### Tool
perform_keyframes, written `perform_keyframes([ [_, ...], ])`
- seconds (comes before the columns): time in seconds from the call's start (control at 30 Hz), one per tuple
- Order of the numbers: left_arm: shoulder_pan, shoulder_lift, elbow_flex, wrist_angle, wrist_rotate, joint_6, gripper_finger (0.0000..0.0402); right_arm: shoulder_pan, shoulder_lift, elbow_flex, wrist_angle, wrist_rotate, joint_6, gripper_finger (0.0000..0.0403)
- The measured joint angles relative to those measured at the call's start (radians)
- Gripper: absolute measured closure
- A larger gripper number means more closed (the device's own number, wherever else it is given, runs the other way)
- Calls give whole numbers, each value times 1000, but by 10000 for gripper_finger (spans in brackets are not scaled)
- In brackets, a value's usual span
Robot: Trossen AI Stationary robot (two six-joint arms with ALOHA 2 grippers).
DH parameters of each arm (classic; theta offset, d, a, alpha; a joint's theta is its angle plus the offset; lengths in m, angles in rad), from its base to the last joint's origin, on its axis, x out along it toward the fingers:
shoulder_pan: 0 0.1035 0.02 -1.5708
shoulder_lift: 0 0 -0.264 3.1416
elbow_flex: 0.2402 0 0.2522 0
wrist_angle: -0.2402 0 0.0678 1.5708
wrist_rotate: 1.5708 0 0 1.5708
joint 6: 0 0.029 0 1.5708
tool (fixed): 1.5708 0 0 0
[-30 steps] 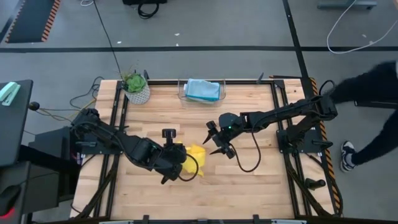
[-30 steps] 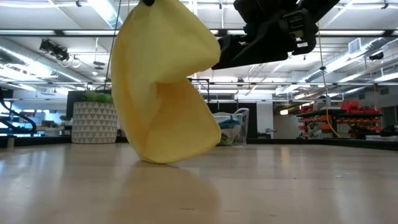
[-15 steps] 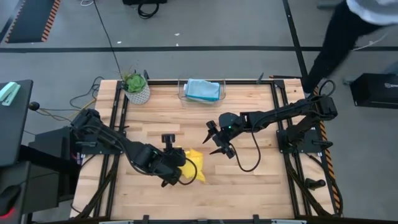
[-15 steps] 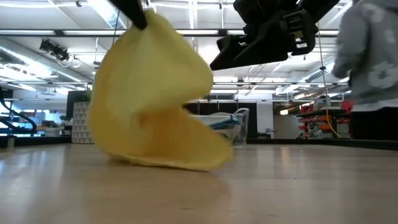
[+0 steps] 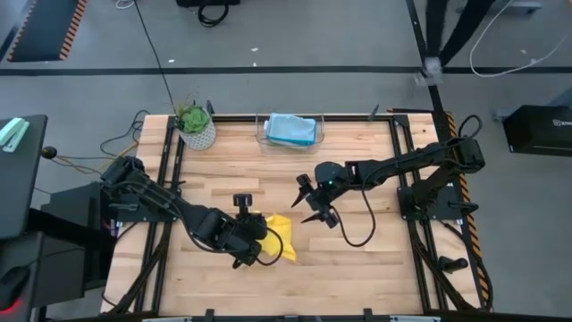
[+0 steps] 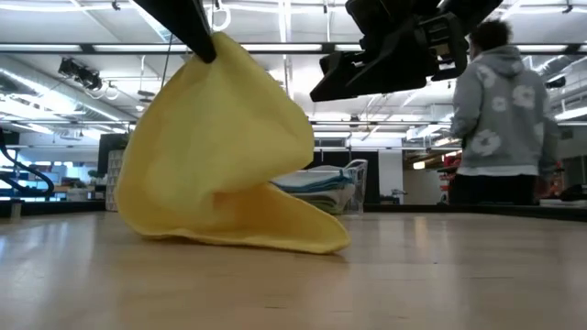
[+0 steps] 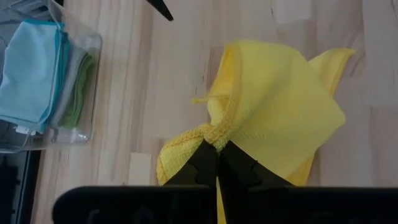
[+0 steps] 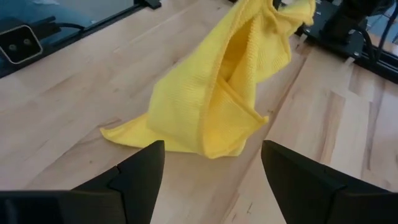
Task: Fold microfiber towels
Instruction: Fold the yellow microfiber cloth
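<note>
A yellow towel (image 5: 279,234) hangs in a crumpled drape near the table's middle, toward its near edge. My left gripper (image 7: 217,148) is shut on its top, and its lower part rests on the wood. My right gripper (image 5: 308,204) hovers open just right of and beyond the towel, above the table, touching nothing. In the right wrist view the yellow towel (image 8: 217,93) lies ahead of its spread fingers. Light blue, grey and green towels lie folded in a clear bin (image 5: 290,131) at the far edge. My left gripper pinches a bunched piece of the towel's hemmed edge (image 7: 214,132) between its two fingers; how many layers, I cannot tell. The fingers come slanting down from the table's left. The towel hangs slack below them, its lower fold (image 6: 275,234) spread on the table.
A potted plant (image 5: 196,125) stands at the far left corner. The bin with folded towels (image 7: 43,81) sits at the far edge's middle. A person (image 6: 500,119) stands beyond the table on the right. Bare wood lies along the near edge and to the right.
My left gripper has gone down with the yellow towel, still shut on it. The towel, which hung almost upright with only its bottom touching, has sunk, and its lower part has spread out on the table. A person has walked past behind the table.
</note>
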Motion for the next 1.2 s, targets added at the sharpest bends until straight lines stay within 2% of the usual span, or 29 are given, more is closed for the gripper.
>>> perform_keyframes([
  [1.2,0,0,0,64,1,77,393,0,4,-26,62,-37,0,128],
])
